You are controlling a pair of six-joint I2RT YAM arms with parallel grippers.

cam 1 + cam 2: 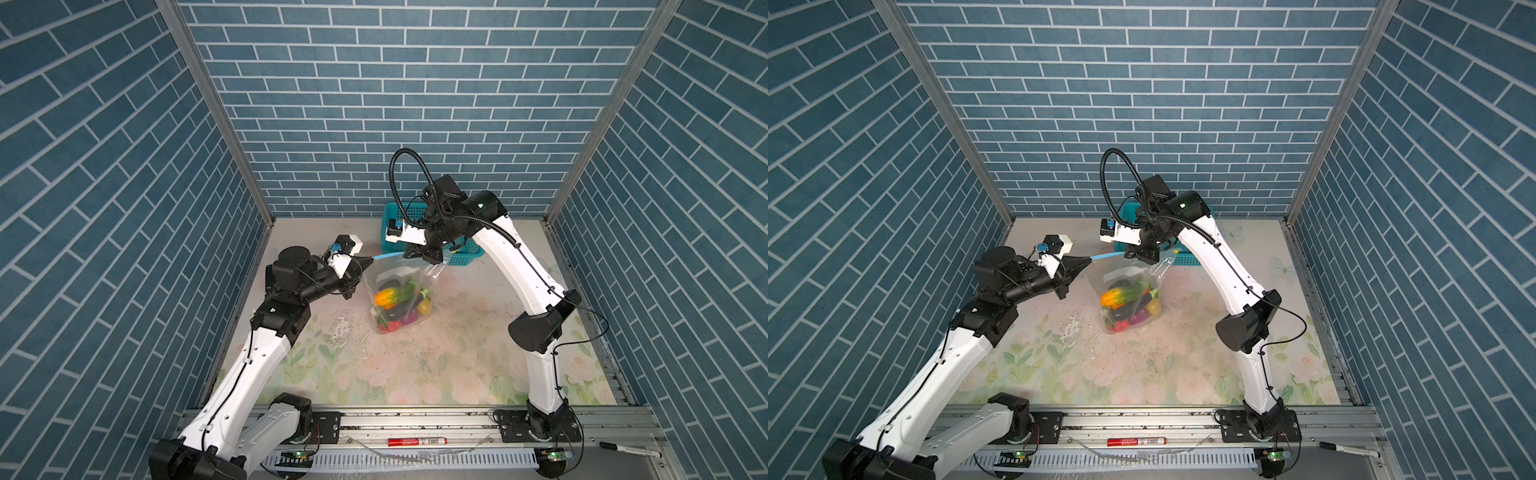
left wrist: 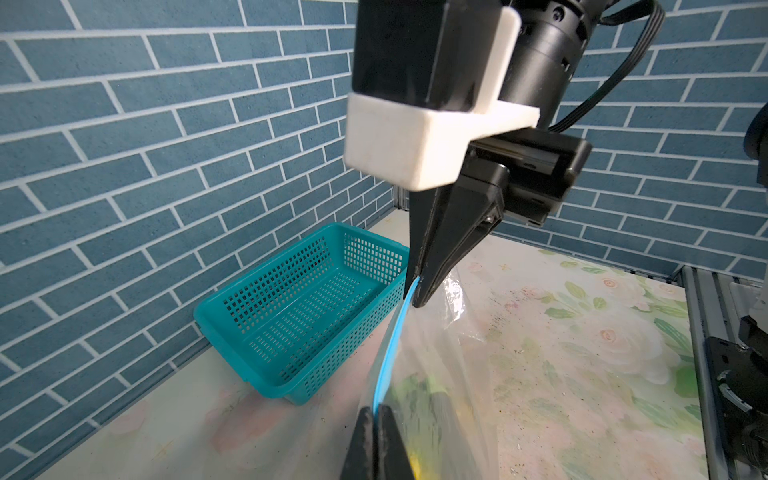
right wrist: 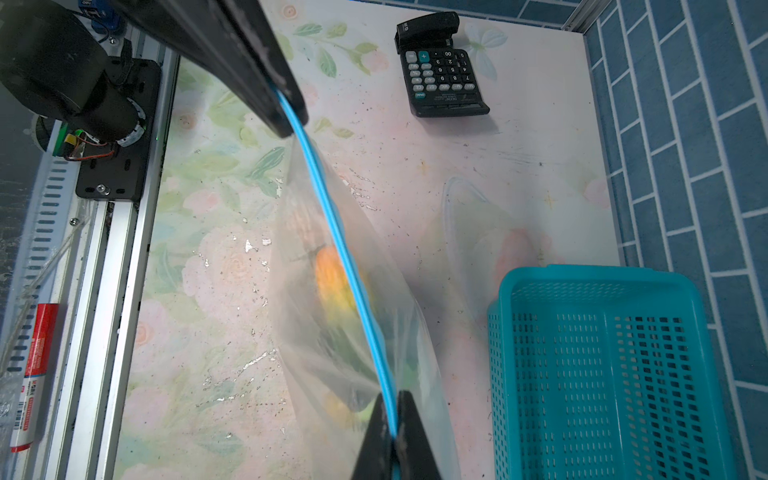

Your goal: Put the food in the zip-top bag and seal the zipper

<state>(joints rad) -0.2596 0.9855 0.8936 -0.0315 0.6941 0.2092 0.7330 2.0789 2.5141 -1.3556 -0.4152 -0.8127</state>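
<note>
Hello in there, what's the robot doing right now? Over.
Left gripper and right gripper both shut on the zipper, strip stretched between them. Zip-top bag held up by its top edge, food inside. Teal basket just behind, nothing blocking.

The calculator (image 3: 444, 79) lies upside down in the right wrist view. Its keys show 00, single digits such as 1, 2 and 3, and a white plus on a teal key; the print under the keys is too small to read. The red marker (image 3: 35, 365) has a white barcode label, illegible.
</note>
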